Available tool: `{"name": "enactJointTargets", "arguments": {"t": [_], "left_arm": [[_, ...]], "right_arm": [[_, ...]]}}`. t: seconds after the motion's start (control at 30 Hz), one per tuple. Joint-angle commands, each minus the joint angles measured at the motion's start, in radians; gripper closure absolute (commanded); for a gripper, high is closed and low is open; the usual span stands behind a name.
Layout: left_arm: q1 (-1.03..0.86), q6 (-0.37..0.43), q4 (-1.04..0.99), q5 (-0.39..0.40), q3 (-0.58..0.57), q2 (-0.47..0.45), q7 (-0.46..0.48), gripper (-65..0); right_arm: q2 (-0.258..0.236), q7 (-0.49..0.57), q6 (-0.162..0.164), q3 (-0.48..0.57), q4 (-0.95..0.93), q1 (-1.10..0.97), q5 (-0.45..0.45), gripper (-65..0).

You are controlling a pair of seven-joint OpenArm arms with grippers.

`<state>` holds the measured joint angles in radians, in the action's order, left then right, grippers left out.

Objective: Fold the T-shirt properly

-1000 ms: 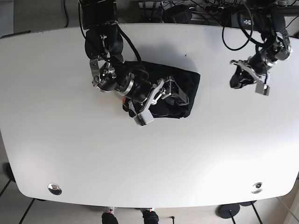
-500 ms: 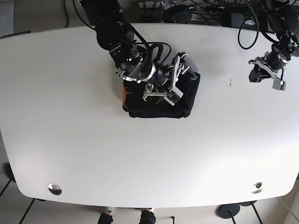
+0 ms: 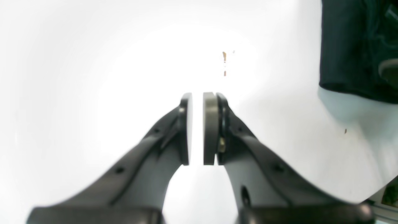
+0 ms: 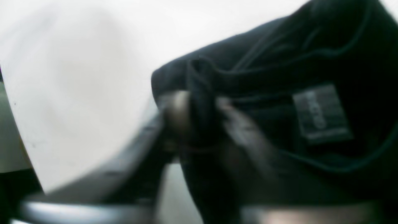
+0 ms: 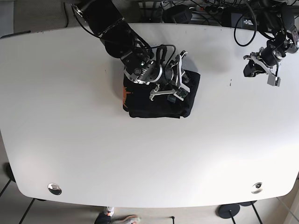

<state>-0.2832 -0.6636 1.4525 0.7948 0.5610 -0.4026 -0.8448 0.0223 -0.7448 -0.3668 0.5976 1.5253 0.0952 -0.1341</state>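
Right claw (image 5: 174, 83) swung farther across T-shirt (image 5: 159, 100); left claw (image 5: 249, 69) shifted slightly inward.

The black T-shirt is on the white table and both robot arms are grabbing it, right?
Not quite. Only the right gripper is on the black T-shirt, pinching a fold of it. The base view shows the left gripper far off to the side over the bare white table, and its wrist view shows it holding nothing.

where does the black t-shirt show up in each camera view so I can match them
Base: T-shirt at table centre, under the right gripper.
Left wrist: its dark edge in the top right corner.
Right wrist: fills the right side, grey label showing.
Shared landmark: the white table.
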Motion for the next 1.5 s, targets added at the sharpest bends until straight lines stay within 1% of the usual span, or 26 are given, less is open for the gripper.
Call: {"name": "enactJointTargets", "arguments": {"t": [0.03,0.1,0.17,0.23,0.3,0.47,0.53,0.63,0.67,0.7,0.73,0.8,0.83,0.87,0.93,1.0,1.03,1.07,1.13,1.2,1.27,1.33,1.4,1.43,1.47,1.5], "left_arm": [[0.003,-0.005,0.015,0.021,0.009,-0.019,0.015,-4.7],[0.003,-0.005,0.018,0.021,0.009,-0.019,0.015,-4.7],[0.003,-0.005,0.018,0.021,0.006,-0.019,0.015,-4.7],[0.003,-0.005,0.015,0.021,0.006,-0.019,0.015,-4.7],[0.002,-0.005,0.015,0.021,0.004,-0.019,0.015,-4.7],[-0.024,-0.005,0.021,0.024,0.004,-0.017,0.015,-4.7],[-0.024,-0.005,0.021,0.027,0.004,-0.017,0.015,-4.7],[-0.026,-0.005,0.023,0.03,0.011,-0.017,0.015,-4.6],[-0.026,-0.005,0.023,0.03,0.011,-0.017,0.015,-4.6],[-0.024,-0.005,0.03,0.03,0.011,-0.017,0.015,-4.6],[-0.024,-0.005,0.052,0.028,0.011,-0.017,0.015,-4.6],[-0.024,-0.005,0.116,0.024,0.011,-0.017,0.015,-4.6],[-0.021,-0.005,0.155,0.022,0.006,-0.017,0.015,-4.7],[-0.018,-0.003,0.204,0.022,0.0,-0.015,0.012,-4.7],[0.008,0.003,0.27,0.022,-0.051,0.004,0.011,-4.7],[0.043,0.005,0.313,0.021,-0.108,0.023,0.009,-4.7],[0.069,0.005,0.331,0.021,-0.158,0.034,0.009,-4.7],[0.092,0.005,0.337,0.021,-0.197,0.038,0.009,-4.7],[0.137,0.015,0.339,0.021,-0.281,0.04,0.009,-4.7],[0.169,0.087,0.334,0.021,-0.361,0.069,0.014,-4.7],[0.195,0.178,0.29,0.021,-0.424,0.112,0.015,-4.9],[0.244,0.189,0.205,0.021,-0.47,0.138,0.017,-4.9],[0.299,0.189,0.052,0.021,-0.514,0.14,0.031,-4.9],[0.31,0.189,0.004,0.021,-0.526,0.14,0.058,-4.9],[0.316,0.189,-0.043,0.021,-0.537,0.138,0.091,-4.9],[0.319,0.187,-0.089,0.021,-0.546,0.132,0.124,-4.9]], "right_arm": [[0.012,0.018,-0.005,0.0,0.045,0.018,-0.012,-3.5],[0.015,0.014,-0.004,0.0,0.1,0.015,-0.014,-2.9],[0.023,-0.019,-0.002,0.0,0.156,0.015,-0.014,-2.7],[0.055,-0.081,-0.005,-0.003,0.2,0.019,-0.014,-2.7],[0.086,-0.104,-0.005,-0.005,0.225,0.036,-0.014,-2.7],[0.135,-0.097,-0.005,0.0,0.162,0.041,-0.014,-3.3],[0.135,-0.088,-0.005,0.009,0.116,0.061,-0.016,-3.5],[0.135,-0.038,-0.002,0.064,0.01,0.087,-0.016,-4.0],[0.135,-0.038,-0.002,0.075,-0.015,0.093,-0.016,-7.5],[0.135,-0.038,-0.002,0.08,-0.022,0.093,-0.016,-14.3],[0.135,-0.038,-0.002,0.078,-0.019,0.088,-0.026,-23.3],[0.135,-0.035,-0.004,0.066,0.03,0.071,-0.109,-39.5],[0.127,-0.034,-0.004,0.038,0.067,0.062,-0.152,-45.5],[0.107,-0.034,-0.004,-0.009,0.119,0.048,-0.223,-49.0],[0.092,-0.035,-0.004,-0.087,0.179,0.025,-0.31,-47.9],[0.046,-0.035,-0.004,-0.178,0.218,0.013,-0.401,-46.3],[0.018,-0.035,-0.004,-0.244,0.226,0.005,-0.464,-44.1],[-0.002,-0.035,-0.004,-0.285,0.223,-0.004,-0.499,-41.5],[-0.041,-0.035,-0.005,-0.368,0.22,-0.019,-0.548,-34.2],[-0.086,-0.035,-0.005,-0.402,0.22,-0.041,-0.56,-26.0],[-0.132,-0.034,-0.005,-0.405,0.191,-0.048,-0.557,-19.2],[-0.14,-0.025,-0.007,-0.407,0.129,-0.05,-0.556,-17.1],[-0.16,0.057,-0.007,-0.402,0.025,-0.051,-0.556,-17.1],[-0.17,0.081,-0.008,-0.4,-0.009,-0.051,-0.556,-17.1],[-0.18,0.106,-0.016,-0.387,-0.041,-0.051,-0.556,-17.1],[-0.193,0.133,-0.038,-0.373,-0.079,-0.05,-0.556,-17.1]]}}
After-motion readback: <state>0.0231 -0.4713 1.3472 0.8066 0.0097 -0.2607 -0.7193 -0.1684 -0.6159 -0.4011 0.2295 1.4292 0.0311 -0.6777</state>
